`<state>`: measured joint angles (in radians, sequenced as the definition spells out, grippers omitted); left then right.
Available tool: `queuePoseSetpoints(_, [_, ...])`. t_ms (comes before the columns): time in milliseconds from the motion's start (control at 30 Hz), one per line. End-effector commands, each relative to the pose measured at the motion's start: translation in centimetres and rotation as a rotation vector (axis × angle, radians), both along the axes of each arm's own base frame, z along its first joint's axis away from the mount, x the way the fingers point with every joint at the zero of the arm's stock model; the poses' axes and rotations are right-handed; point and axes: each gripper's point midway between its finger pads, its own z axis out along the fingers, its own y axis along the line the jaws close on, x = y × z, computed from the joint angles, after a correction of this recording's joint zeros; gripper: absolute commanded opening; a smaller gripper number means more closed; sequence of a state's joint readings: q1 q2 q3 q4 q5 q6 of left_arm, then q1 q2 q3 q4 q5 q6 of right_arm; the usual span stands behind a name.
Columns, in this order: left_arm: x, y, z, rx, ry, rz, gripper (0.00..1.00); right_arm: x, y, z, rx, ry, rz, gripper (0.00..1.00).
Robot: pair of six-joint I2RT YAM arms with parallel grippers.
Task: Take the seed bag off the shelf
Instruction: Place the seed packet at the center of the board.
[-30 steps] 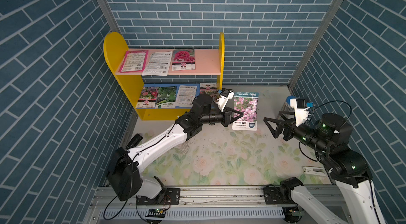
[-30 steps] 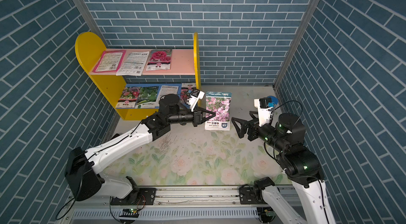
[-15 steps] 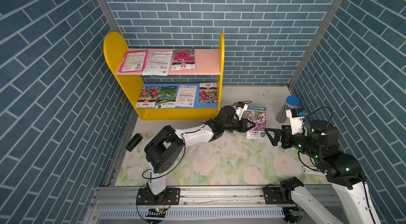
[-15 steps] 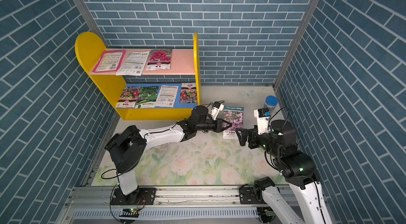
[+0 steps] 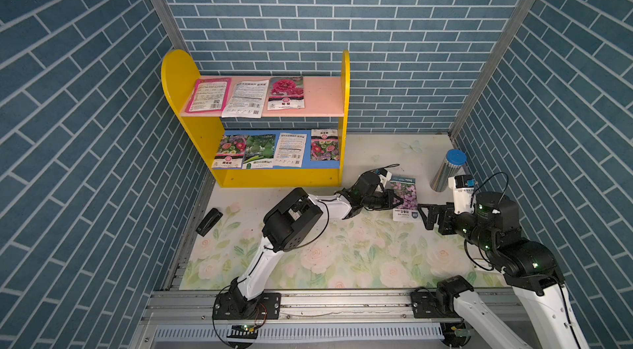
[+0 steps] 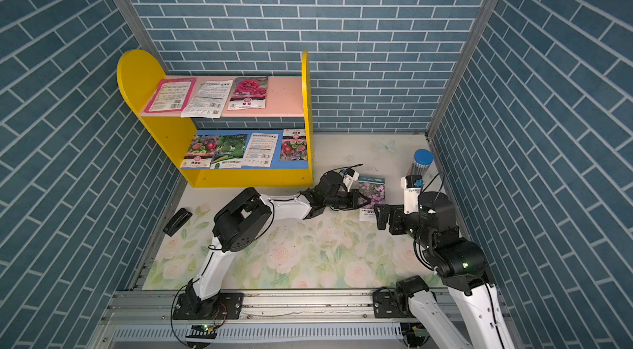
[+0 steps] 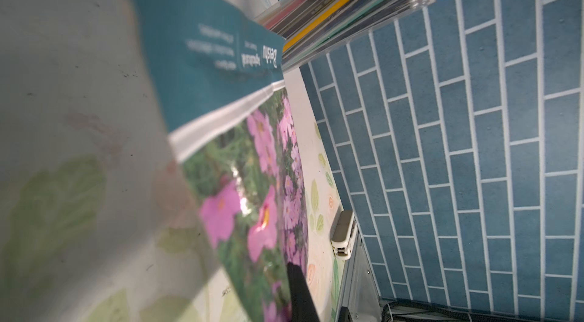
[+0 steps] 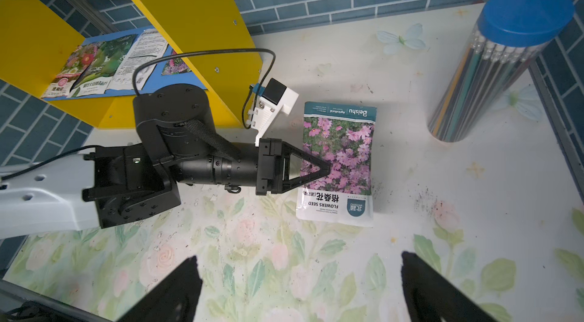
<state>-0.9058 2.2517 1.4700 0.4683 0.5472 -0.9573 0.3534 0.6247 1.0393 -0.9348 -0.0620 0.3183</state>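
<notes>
Since a second before, the left arm had carried the seed bag away from the right end of the shelf and down toward the right side of the bench. The right arm had come a little closer to it. The bag was low over the bench, maybe flat on it, toward the back right corner, between the shelf and the pencil tube. The left jaws were shut tight on the bag's long side edge, the one facing the shelf. The right jaws were wide apart and held nothing; they pointed at the bag from near the right edge. The bag's long side ran from the back edge of the bench toward the front edge. Its teal top pointed to the back edge, its white bottom strip pointed to the front edge, and the pink flower picture faced up. The bag was already off the shelf, so this looked like the putting-down step. Next the left jaws would need to open and pull back gently, so the light bag did not slide along.
</notes>
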Motion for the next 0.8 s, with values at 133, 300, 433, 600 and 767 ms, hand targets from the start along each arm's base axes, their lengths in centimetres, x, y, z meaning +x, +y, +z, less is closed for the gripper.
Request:
queuePoseSetpoints(133, [-0.4, -2.5, -0.8, -0.01, 0.047, -0.034, 0.0, -0.3, -1.5, -0.9, -0.027, 0.035, -0.085, 1.0])
queuePoseSetpoints(300, [-0.6, -2.9, -2.2, 0.01, 0.073, -0.027, 0.0, -0.1, -1.5, -1.0, -0.026, 0.035, -0.089, 1.0])
queuePoseSetpoints(433, [-1.0, -3.4, -3.1, 0.027, 0.084, -0.031, 0.0, 0.1, -1.7, -0.6, -0.026, 0.01, -0.103, 1.0])
queuePoseSetpoints(600, [-0.8, -3.3, -4.1, 0.05, 0.094, -0.007, 0.0, 0.1, -1.4, -0.6, -0.018, -0.015, -0.077, 1.0])
queuePoseSetpoints(767, [-0.3, -3.1, -5.3, 0.069, 0.121, 0.028, 0.0, 0.0, -1.0, -1.3, -0.011, -0.007, -0.062, 1.0])
